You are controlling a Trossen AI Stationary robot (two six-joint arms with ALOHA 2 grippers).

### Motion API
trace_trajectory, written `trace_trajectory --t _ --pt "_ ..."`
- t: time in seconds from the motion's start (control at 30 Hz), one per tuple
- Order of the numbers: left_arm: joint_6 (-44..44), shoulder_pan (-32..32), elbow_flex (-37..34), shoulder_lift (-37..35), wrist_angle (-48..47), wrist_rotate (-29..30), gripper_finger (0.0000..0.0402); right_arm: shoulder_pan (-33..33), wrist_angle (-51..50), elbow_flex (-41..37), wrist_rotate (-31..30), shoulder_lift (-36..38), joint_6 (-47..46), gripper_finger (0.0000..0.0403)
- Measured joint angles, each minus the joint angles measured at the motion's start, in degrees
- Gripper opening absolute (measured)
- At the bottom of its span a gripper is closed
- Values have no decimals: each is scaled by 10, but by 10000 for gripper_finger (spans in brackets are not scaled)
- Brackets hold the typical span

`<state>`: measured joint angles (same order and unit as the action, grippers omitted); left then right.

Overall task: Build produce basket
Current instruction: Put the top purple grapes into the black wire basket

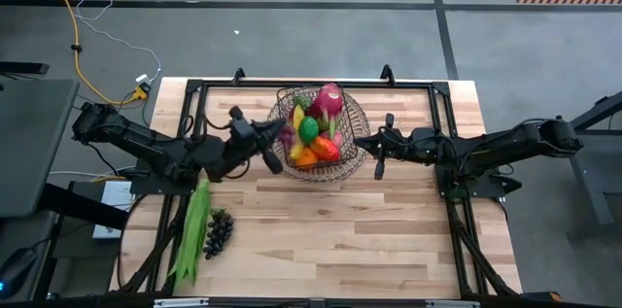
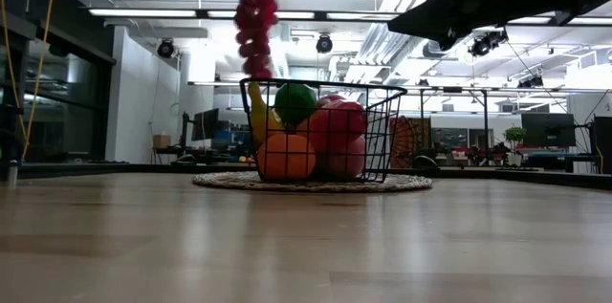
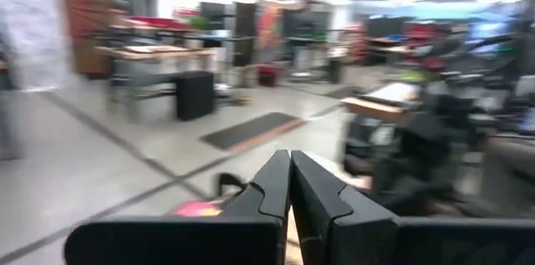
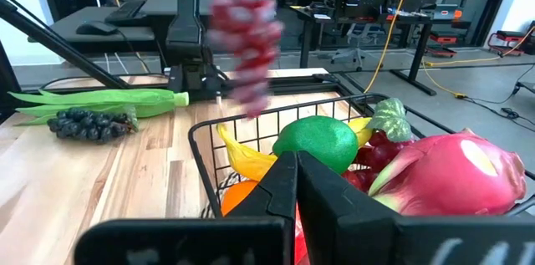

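Item: produce basket, in progress. The basket (image 1: 321, 143), dark wire mesh, stands on a round woven tray (image 2: 402, 183) at the far middle of the table (image 1: 340, 240). Contents on view: banana (image 4: 247, 158), green round fruit (image 4: 316, 144), orange (image 2: 285, 158), pink dragon fruit (image 4: 456, 175) and some dark red grapes beside it. Item in transit: a bunch of red-purple grapes (image 2: 255, 26), hanging above the basket's left rim in the low view, carried by the left hand (image 1: 275, 148), its fingers pressed together, apparently pinching the stem, though the stem itself is not visible. The right hand (image 1: 379, 148) waits just beside the basket's right side, fingers pressed together on nothing. Outstanding stock on the near-left table: long green beans (image 1: 192, 230) and a bunch of dark grapes (image 1: 219, 232), just beside each other. Step in hand, by judgement: placing the red grapes. The next move calls for carrying the bunch fully over the rim, lowering it among the fruit and spreading the fingers.
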<state>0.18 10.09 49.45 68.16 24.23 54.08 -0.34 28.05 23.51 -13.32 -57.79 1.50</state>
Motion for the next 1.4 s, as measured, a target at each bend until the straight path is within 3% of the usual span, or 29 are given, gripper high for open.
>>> trace_trajectory --t 0.23,0.63,1.13,1.23,1.4 --pt "58 0 0 0 0 166 0 0 0 0 0 0 0 0" --pt "158 -9 0 0 0 359 0 0 0 0 0 0 0 0" --pt "168 -23 0 0 1 353 0 0 0 0 0 0 0 0" --pt "156 -23 0 0 1 280 0 0 0 0 0 0 0 0" --pt "120 -38 0 -3 8 63 0 0 0 0 0 0 0 0"
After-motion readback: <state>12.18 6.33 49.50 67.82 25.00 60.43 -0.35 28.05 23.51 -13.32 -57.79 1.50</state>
